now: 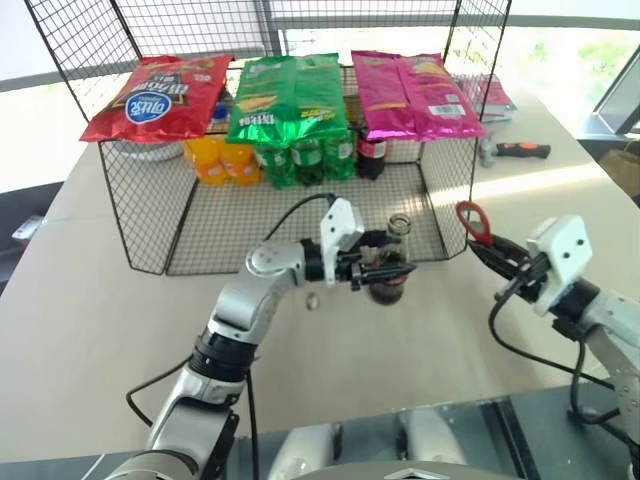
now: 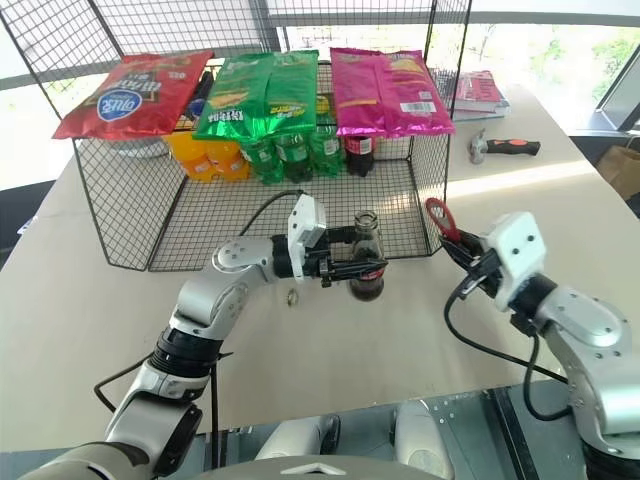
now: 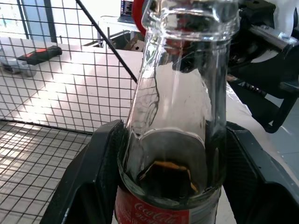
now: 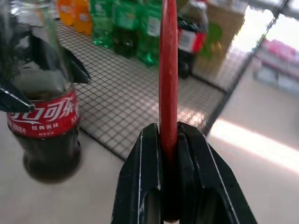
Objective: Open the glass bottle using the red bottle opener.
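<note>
1. The glass bottle (image 1: 388, 262) is held upright by the left gripper (image 1: 383, 268), whose two black fingers are closed on its shoulder just above the red label band; its base appears to stand on the worktop (image 1: 100, 300), though contact cannot be confirmed. The mouth looks uncapped, and a small round object (image 1: 312, 299), possibly the cap, is seen on the worktop near that gripper.
2. The red bottle opener (image 1: 474, 221) is clamped by its narrow handle in the right gripper (image 1: 497, 257), with the ring head standing clear beyond the fingertips, well apart from the bottle's mouth.
3. The bottle is judged rigid, smooth and breakable, fairly heavy with dark liquid; a hold at the waist or shoulder, where the contour gives purchase, is judged safest. The opener is judged stiff, light and thin, so it may twist unless gripped firmly on the handle.
4. On the bottle's label, white Coca-Cola script and Chinese characters can be read.
5. Beyond both grippers, a wire rack (image 1: 140, 240) holds orange, green and dark drinks, with red, green and pink snack bags (image 1: 285, 95) on top; their print cannot be read reliably.
6. A hammer (image 1: 515, 151) lies farther off, beyond the right gripper.
</note>
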Action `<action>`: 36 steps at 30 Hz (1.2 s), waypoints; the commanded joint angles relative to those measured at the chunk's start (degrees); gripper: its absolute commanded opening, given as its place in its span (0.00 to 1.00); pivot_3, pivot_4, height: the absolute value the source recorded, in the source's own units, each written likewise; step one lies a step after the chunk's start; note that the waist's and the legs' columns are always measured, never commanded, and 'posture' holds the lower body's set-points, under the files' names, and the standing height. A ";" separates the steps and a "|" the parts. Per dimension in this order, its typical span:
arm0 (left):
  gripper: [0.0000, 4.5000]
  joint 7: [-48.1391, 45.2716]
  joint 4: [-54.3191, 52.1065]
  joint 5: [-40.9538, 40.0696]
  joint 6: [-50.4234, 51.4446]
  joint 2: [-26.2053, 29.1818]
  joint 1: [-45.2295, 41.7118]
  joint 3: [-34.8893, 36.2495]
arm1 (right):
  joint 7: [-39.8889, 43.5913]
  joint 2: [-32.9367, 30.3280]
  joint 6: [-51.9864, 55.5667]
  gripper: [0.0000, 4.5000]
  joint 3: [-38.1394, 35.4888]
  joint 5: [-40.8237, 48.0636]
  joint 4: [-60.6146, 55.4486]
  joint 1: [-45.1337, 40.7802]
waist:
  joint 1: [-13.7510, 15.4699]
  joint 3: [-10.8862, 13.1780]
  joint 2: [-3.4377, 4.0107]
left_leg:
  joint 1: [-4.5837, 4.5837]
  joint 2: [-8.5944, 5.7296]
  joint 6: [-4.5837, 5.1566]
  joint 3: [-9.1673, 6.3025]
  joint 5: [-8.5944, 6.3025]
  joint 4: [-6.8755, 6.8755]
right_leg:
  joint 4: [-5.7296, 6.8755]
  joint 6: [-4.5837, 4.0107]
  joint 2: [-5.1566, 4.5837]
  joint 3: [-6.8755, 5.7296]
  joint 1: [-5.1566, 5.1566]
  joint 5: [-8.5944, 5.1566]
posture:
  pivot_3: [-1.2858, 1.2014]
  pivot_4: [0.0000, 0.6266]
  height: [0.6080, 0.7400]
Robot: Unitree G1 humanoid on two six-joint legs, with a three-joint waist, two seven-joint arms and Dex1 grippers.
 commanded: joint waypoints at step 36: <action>0.98 0.47 -1.80 -0.97 -2.73 -0.11 0.66 0.55 | 0.97 -5.91 -15.70 1.00 3.57 -5.79 13.22 5.81 | -0.07 0.00 0.00 | -0.02 0.00 0.01 0.06 0.00 0.04 | 0.02 0.02 0.01 0.02 -0.02 0.01 | 0.52 0.24 1.00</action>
